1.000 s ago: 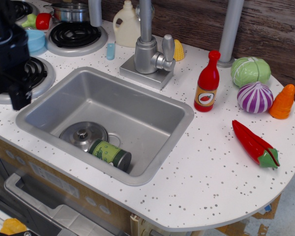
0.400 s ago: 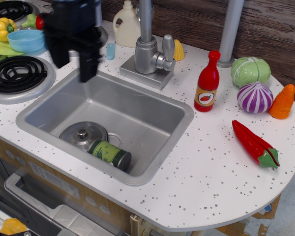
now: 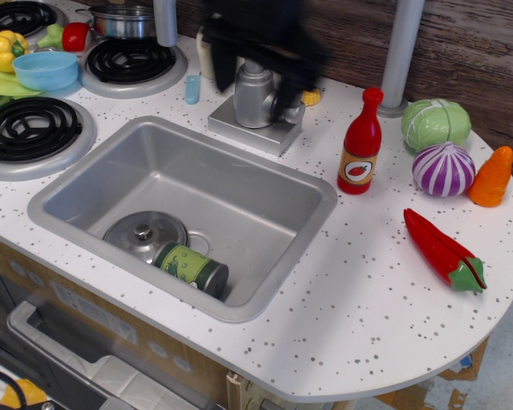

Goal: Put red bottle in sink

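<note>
The red bottle (image 3: 362,145) stands upright on the white speckled counter, right of the sink (image 3: 77,224). It has a red cap and an orange label. My gripper (image 3: 252,92) is a motion-blurred black shape above the faucet (image 3: 255,96), left of the bottle and well apart from it. Its two fingers look spread apart and hold nothing. The grey sink holds a metal pot lid (image 3: 145,232) and a green can (image 3: 192,266).
Right of the bottle are a green cabbage (image 3: 436,122), a purple onion (image 3: 445,168), an orange carrot (image 3: 492,177) and a red chili pepper (image 3: 442,249). A grey pole (image 3: 402,51) rises behind the bottle. Stove burners (image 3: 30,128) and a blue bowl (image 3: 47,68) lie left.
My gripper has swept from the far left, over the stove, rightward to above the faucet. The bottle and everything else have stayed put.
</note>
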Available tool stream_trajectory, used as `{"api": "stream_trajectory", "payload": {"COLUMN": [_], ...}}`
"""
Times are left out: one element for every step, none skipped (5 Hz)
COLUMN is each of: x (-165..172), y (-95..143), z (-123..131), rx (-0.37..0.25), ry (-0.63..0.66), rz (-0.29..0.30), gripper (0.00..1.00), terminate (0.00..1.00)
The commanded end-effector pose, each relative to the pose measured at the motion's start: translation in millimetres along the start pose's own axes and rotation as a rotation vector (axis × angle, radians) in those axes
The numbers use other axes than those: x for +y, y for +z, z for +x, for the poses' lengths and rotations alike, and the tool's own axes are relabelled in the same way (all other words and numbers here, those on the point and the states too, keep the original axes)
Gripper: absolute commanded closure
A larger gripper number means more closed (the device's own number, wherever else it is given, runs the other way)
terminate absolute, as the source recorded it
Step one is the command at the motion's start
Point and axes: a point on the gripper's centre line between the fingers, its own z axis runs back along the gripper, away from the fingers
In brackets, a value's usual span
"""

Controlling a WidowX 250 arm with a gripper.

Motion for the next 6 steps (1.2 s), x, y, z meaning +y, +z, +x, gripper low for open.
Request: {"api": "stream_trajectory", "payload": {"x": [-29, -37, -38, -32, -36, -40], "y": [26, 27, 20, 11, 10, 1], "z": [43, 58, 66, 71, 73, 72], "rx": [-0.066, -0.070, -0.096, -0.121, -0.130, -0.144], "ry": [0.049, 0.054, 0.058, 0.054, 0.070, 0.083], "rz": [-0.013, -0.028, -0.036, -0.045, -0.063, -0.112], "gripper": [0.00, 0.00, 0.00, 0.00, 0.00, 0.00], "terminate": [0.00, 0.00, 0.00, 0.00, 0.00, 0.00]}}
